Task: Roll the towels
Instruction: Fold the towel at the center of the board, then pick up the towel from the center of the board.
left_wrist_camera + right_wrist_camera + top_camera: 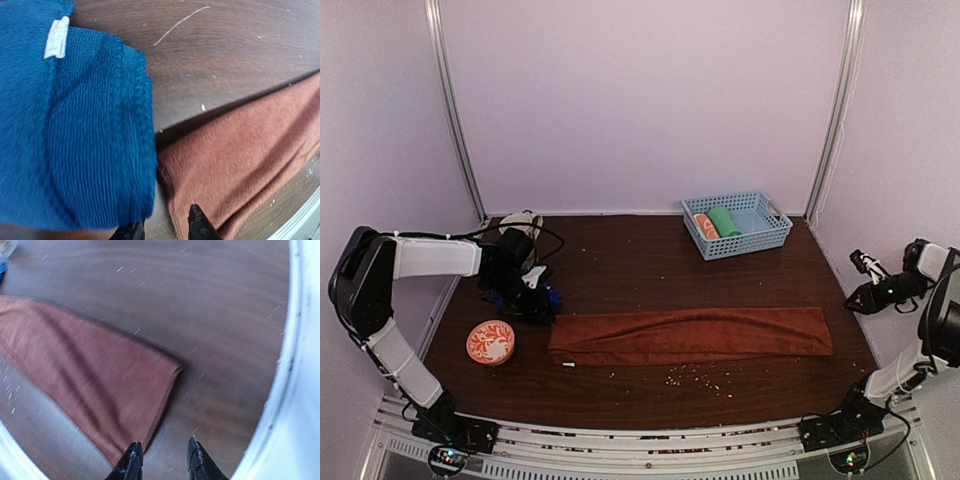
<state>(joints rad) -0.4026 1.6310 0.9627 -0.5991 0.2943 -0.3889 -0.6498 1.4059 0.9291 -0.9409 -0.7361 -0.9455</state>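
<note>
Our left gripper [165, 231], slightly parted and empty, hovered beside the royal blue towel [75, 130] bunched at the left end of the flat rust-brown towel [690, 335], our right gripper [162, 462] likewise beyond its right end, probably to start rolling.

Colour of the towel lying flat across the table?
The towel is rust-brown; shows best in the top view.

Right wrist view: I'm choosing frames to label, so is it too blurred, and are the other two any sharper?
Right wrist view: motion-blurred, the rust-brown towel has its weave smeared away. Left wrist view: crisp, the blue towel showing its ribbed weave and white tag. Top external view: evenly lit, slightly soft, no glare, only faint shadows.
</note>
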